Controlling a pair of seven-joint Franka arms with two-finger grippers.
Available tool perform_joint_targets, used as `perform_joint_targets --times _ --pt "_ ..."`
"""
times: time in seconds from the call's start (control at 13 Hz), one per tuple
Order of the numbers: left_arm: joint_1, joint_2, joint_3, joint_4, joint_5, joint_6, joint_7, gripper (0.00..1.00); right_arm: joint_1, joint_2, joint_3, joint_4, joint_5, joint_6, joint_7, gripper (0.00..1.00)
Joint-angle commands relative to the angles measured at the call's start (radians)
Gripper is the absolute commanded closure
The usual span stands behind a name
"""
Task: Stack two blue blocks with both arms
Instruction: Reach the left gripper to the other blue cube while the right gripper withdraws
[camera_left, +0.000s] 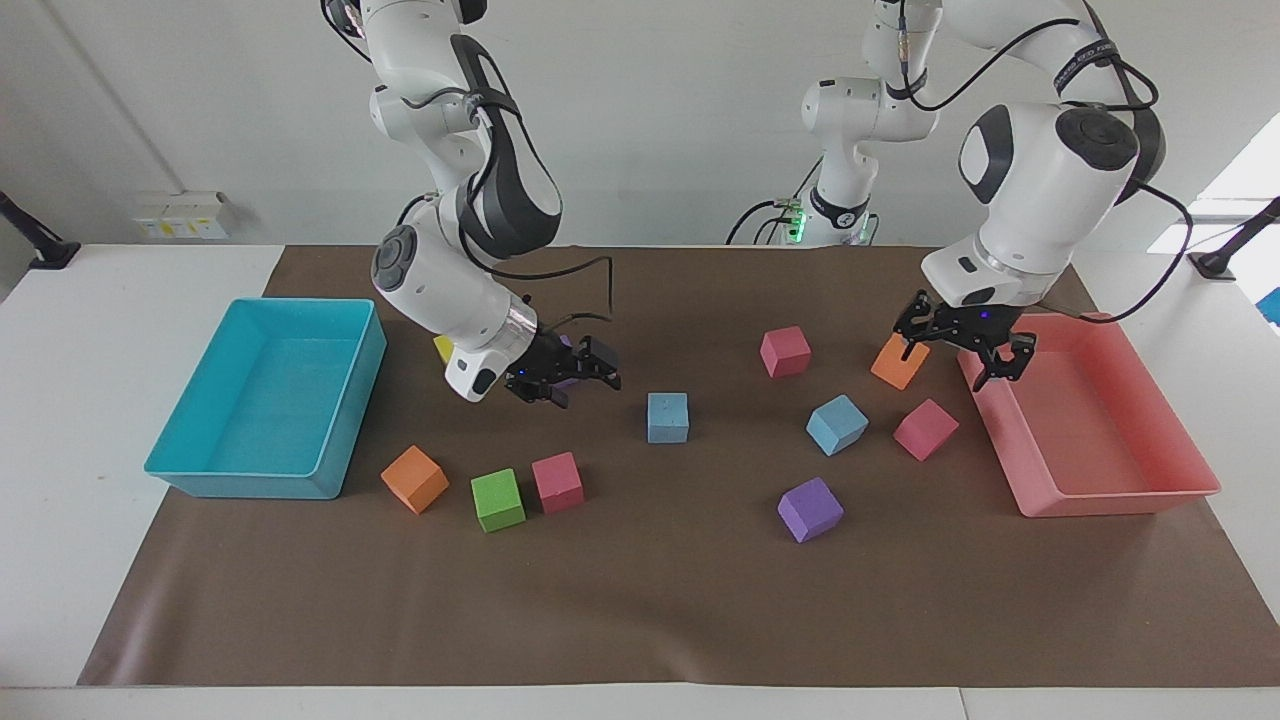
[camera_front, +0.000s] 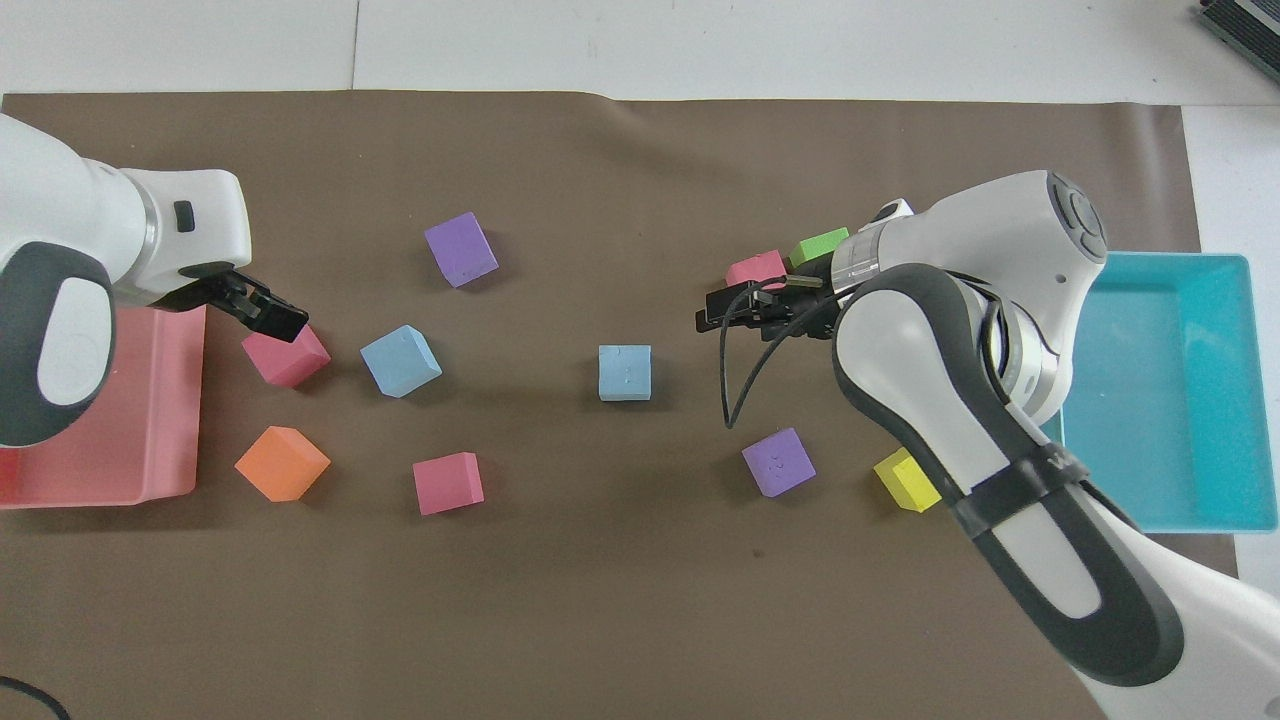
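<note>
Two sky-blue blocks sit apart on the brown mat. One blue block (camera_left: 668, 417) (camera_front: 625, 372) is near the mat's middle. The other blue block (camera_left: 836, 423) (camera_front: 400, 360) is toward the left arm's end. My right gripper (camera_left: 578, 380) (camera_front: 712, 314) is open and empty, tilted sideways, well above the mat beside the middle block on the right arm's side, apart from it. My left gripper (camera_left: 955, 358) (camera_front: 272, 312) is open and empty, up over the mat's edge between an orange cube (camera_left: 897, 364) and the pink tray (camera_left: 1110, 497).
A cyan tray (camera_left: 250, 485) stands at the right arm's end. Pink cubes (camera_left: 785, 351) (camera_left: 925, 429) (camera_left: 557, 482), purple cubes (camera_left: 810, 508) (camera_front: 778, 462), a green cube (camera_left: 498, 499), orange cubes (camera_left: 414, 478) and a yellow cube (camera_front: 905, 480) lie scattered around.
</note>
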Motion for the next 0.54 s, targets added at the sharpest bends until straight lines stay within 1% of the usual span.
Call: perform_joint_targets --times 0.0,0.08,0.15,0.23,0.31,0.38,0.46 --pt "-0.042 -0.022 0.016 -0.086 0.009 0.046 0.117 0.00 -0.031 0.020 0.013 -0.045 0.155 -0.005 -0.167 0.25" --pt "-0.048 -0.020 0.016 -0.118 0.009 0.055 0.163 0.00 -0.031 0.030 0.011 -0.060 0.204 0.002 -0.234 0.33" --pt "-0.078 -0.011 0.018 -0.145 0.009 0.099 0.165 0.00 -0.032 0.036 0.011 -0.078 0.243 0.009 -0.271 0.41" --pt "-0.100 0.006 0.018 -0.187 0.009 0.172 0.162 0.00 -0.034 0.045 0.011 -0.085 0.271 0.012 -0.304 0.48" --pt "-0.114 0.015 0.018 -0.219 0.009 0.228 0.160 0.00 -0.038 0.057 0.011 -0.086 0.295 0.012 -0.333 0.58" --pt "-0.121 0.020 0.018 -0.242 0.009 0.262 0.160 0.00 -0.040 0.068 0.011 -0.092 0.320 0.014 -0.354 0.74" --pt "-0.121 0.036 0.019 -0.248 0.009 0.283 0.160 0.00 -0.040 0.070 0.011 -0.100 0.338 0.014 -0.355 0.96"
